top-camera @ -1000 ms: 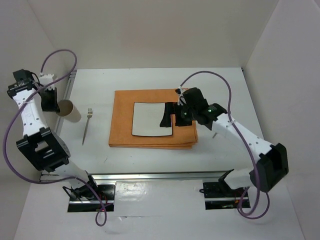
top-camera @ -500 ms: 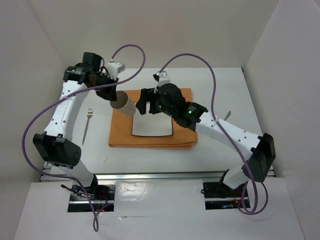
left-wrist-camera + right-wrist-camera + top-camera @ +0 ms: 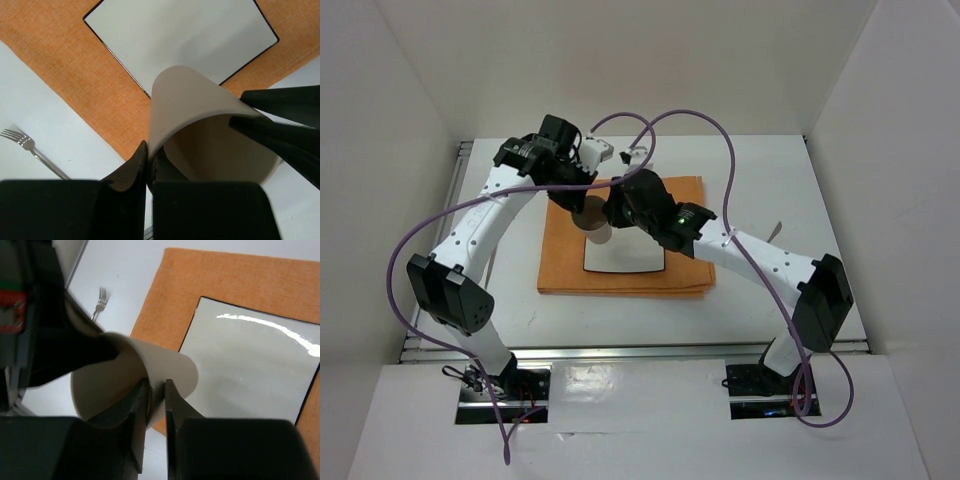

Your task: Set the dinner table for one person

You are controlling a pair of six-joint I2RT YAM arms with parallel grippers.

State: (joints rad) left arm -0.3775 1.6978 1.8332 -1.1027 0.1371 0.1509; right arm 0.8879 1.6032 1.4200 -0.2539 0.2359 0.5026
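Note:
A beige paper cup (image 3: pixel 596 224) hangs tilted over the left edge of the square white plate (image 3: pixel 632 256), which lies on the orange cloth (image 3: pixel 565 265) on the dinner table (image 3: pixel 770 170). My left gripper (image 3: pixel 582 198) is shut on the cup's wall (image 3: pixel 200 100), one finger inside and one outside (image 3: pixel 148 155). My right gripper (image 3: pixel 157 395) straddles the opposite part of the rim (image 3: pixel 165 365). Its jaws are narrow and a slit still shows beside the wall. In the left wrist view its dark fingers (image 3: pixel 280 135) reach onto the cup from the right.
A fork (image 3: pixel 30 147) lies on the white table left of the cloth, also in the right wrist view (image 3: pixel 100 302). A thin metal utensil (image 3: pixel 775 232) rests right of the cloth. Purple cables arch over both arms above the plate.
The left arm carried the cup from the table's left edge to over the plate. The right gripper came in to meet it and its jaws narrowed around the rim.

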